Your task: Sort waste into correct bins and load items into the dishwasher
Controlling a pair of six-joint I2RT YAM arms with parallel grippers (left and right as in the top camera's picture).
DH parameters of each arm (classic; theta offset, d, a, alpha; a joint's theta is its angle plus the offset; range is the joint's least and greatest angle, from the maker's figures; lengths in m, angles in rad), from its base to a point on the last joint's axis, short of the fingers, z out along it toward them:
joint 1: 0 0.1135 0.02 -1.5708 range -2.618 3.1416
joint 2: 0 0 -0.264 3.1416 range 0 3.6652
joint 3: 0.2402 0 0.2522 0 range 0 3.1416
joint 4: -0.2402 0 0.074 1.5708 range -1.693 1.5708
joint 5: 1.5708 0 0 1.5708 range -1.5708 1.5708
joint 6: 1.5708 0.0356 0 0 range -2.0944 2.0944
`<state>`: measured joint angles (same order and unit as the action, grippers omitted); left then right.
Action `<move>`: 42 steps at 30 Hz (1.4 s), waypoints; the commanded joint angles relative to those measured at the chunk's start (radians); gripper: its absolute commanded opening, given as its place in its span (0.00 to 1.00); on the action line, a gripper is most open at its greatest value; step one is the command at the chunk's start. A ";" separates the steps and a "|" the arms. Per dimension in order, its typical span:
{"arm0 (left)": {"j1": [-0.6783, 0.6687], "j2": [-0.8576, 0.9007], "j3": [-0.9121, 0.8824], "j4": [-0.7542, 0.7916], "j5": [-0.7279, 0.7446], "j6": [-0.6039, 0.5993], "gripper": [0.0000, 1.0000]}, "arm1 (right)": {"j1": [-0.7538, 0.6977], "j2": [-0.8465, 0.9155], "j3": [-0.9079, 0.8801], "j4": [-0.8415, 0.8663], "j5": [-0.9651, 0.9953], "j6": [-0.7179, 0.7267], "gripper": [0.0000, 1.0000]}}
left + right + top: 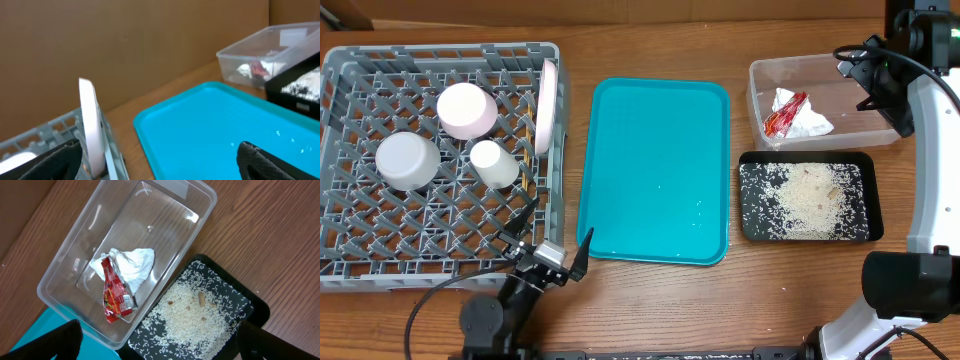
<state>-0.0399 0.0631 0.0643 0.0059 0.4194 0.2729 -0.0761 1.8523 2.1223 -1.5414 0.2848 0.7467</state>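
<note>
Far left of worktop [650, 300]: grey dish rack [360, 250].
- In it: white bowl [408, 160], upside down, left of centre; pinkish bowl [467, 110], upside down, farther back; small cup [494, 163], just right of the white bowl.
- Plate [549, 105] stands on edge against the rack's right wall, far half. Left wrist view shows the same plate upright in the lattice.

Left gripper [555, 240]: near edge, over the gap between the rack's near right corner and the teal tray [655, 170]. Fingers spread wide, nothing between them.

Centre: teal tray flat on the worktop, bare apart from a few pale specks near its near right area.

Right, far: clear tub [760, 75]. Inside lie a crumpled tissue [810, 120] and a red wrapper [783, 115], the wrapper partly on the tissue, both toward the tub's left end.

Right, near: black tray [810, 156], just beside the tub. Rice grains [810, 195] spread over its floor, densest mid-tray.

Right gripper [865, 78]: above the tub's right end, fingers wide apart, holding nothing.
</note>
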 commanded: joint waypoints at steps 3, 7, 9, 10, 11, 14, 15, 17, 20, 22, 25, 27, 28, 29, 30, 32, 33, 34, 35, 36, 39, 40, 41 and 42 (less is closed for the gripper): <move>-0.005 -0.060 -0.060 -0.005 -0.156 -0.165 1.00 | 0.003 -0.006 0.002 0.003 0.010 -0.003 1.00; -0.005 -0.060 -0.060 -0.001 -0.364 -0.426 1.00 | 0.003 -0.006 0.002 0.003 0.010 -0.004 1.00; -0.005 -0.060 -0.060 0.010 -0.447 -0.487 1.00 | 0.003 -0.006 0.002 0.003 0.010 -0.003 1.00; -0.005 -0.060 -0.060 0.023 -0.478 -0.486 1.00 | 0.004 -0.006 0.002 0.003 0.010 -0.003 1.00; -0.005 -0.060 -0.060 0.034 -0.515 -0.484 1.00 | 0.003 -0.006 0.002 0.003 0.010 -0.003 1.00; -0.005 -0.060 -0.060 0.023 -0.598 -0.481 1.00 | 0.003 -0.006 0.002 0.003 0.010 -0.003 1.00; -0.005 -0.060 -0.060 0.000 -0.611 -0.478 1.00 | 0.004 -0.006 0.002 0.003 0.010 -0.003 1.00; -0.005 -0.060 -0.060 -0.045 -0.610 -0.467 1.00 | 0.003 -0.006 0.002 0.003 0.010 -0.003 1.00; -0.005 -0.059 -0.060 -0.066 -0.595 -0.402 1.00 | 0.003 -0.006 0.002 0.003 0.010 -0.003 1.00; -0.005 -0.059 -0.060 -0.066 -0.595 -0.400 1.00 | 0.003 -0.006 0.002 0.003 0.010 -0.003 1.00; -0.005 -0.059 -0.060 -0.065 -0.595 -0.400 1.00 | 0.004 -0.006 0.002 0.003 0.010 -0.003 1.00; -0.005 -0.059 -0.060 -0.065 -0.595 -0.400 1.00 | 0.003 -0.006 0.002 0.003 0.010 -0.003 1.00; -0.005 -0.059 -0.060 -0.065 -0.595 -0.400 1.00 | 0.003 -0.006 0.002 0.003 0.010 -0.003 1.00; -0.005 -0.059 -0.060 -0.065 -0.595 -0.400 1.00 | 0.004 -0.006 0.002 0.003 0.010 -0.003 1.00; -0.005 -0.059 -0.060 -0.065 -0.595 -0.400 1.00 | 0.004 -0.006 0.002 0.003 0.010 -0.003 1.00; -0.005 -0.059 -0.060 -0.066 -0.595 -0.400 1.00 | 0.003 -0.006 0.002 0.003 0.010 -0.003 1.00; -0.005 -0.059 -0.060 -0.065 -0.595 -0.400 1.00 | 0.003 -0.006 0.002 0.003 0.010 -0.003 1.00; -0.005 -0.059 -0.060 -0.066 -0.595 -0.400 1.00 | 0.003 -0.006 0.002 0.003 0.010 -0.003 1.00; -0.005 -0.059 -0.060 -0.066 -0.595 -0.400 1.00 | 0.004 -0.006 0.002 0.003 0.010 -0.003 1.00; -0.005 -0.059 -0.060 -0.066 -0.595 -0.400 1.00 | 0.003 -0.006 0.002 0.003 0.010 -0.003 1.00; -0.005 -0.059 -0.060 -0.066 -0.595 -0.400 1.00 | 0.004 -0.006 0.002 0.003 0.010 -0.003 1.00; -0.005 -0.059 -0.060 -0.066 -0.595 -0.400 1.00 | 0.004 -0.006 0.002 0.003 0.010 -0.004 1.00; -0.005 -0.059 -0.060 -0.066 -0.595 -0.400 1.00 | 0.004 -0.006 0.002 0.003 0.010 -0.003 1.00; -0.005 -0.059 -0.060 -0.066 -0.595 -0.400 1.00 | 0.003 -0.006 0.002 0.003 0.010 -0.003 1.00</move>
<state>-0.0399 0.0151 0.0086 -0.0624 -0.1551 -0.1501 -0.0761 1.8523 2.1220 -1.5417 0.2852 0.7467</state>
